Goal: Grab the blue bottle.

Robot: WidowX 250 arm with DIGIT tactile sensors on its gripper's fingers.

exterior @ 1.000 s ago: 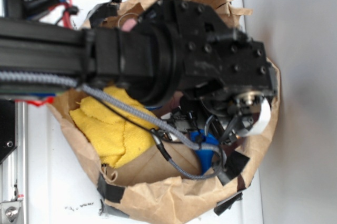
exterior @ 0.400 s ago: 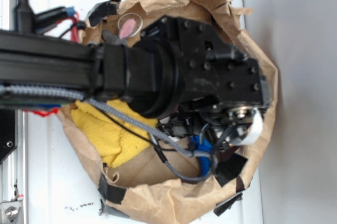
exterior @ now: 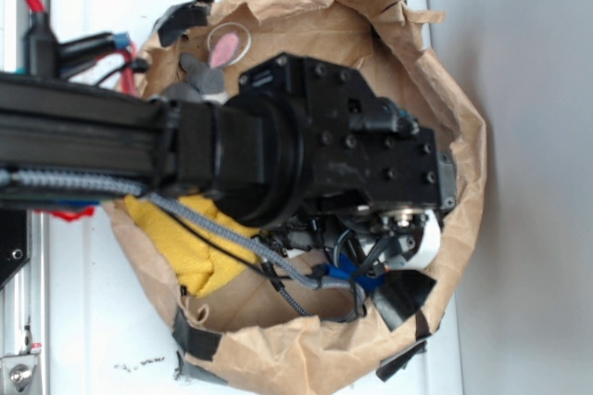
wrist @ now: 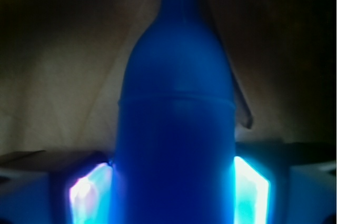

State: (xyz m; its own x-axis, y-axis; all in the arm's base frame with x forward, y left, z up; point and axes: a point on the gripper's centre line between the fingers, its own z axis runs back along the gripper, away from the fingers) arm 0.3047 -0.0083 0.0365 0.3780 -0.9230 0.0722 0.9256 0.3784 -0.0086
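On my wrist view the blue bottle point(wrist: 176, 145) fills the middle of the picture, its wide body at the bottom edge and its narrow neck running up to the top edge. The two fingers point(wrist: 89, 195) show as glowing pale patches right against the bottle's left and right sides, so I read the gripper point(wrist: 174, 197) as clenched on the bottle. Behind the bottle I see only dim brown paper.

From the outside view, the black arm point(exterior: 93, 149) comes in from the left edge and its bulky wrist block hangs over the middle of a crumpled paper bag point(exterior: 459, 200) that sits on the white bench point(exterior: 102, 321). Under the wrist, toward the bag's lower right rim, I can make out a small patch of the bottle point(exterior: 350, 272) among black cables and a grey braided cable point(exterior: 232, 237); the rest of it is hidden by the arm. The gripper point(exterior: 371, 270) itself is mostly covered there, so that view alone does not settle how the fingers stand.

A yellow cloth point(exterior: 190, 247) lies inside the bag along its left side, partly under the arm. Near the bag's upper left rim a small grey toy with a pink ear point(exterior: 208, 66) pokes out beside the arm. Black tape strips point(exterior: 196, 339) patch the bag's lower rim
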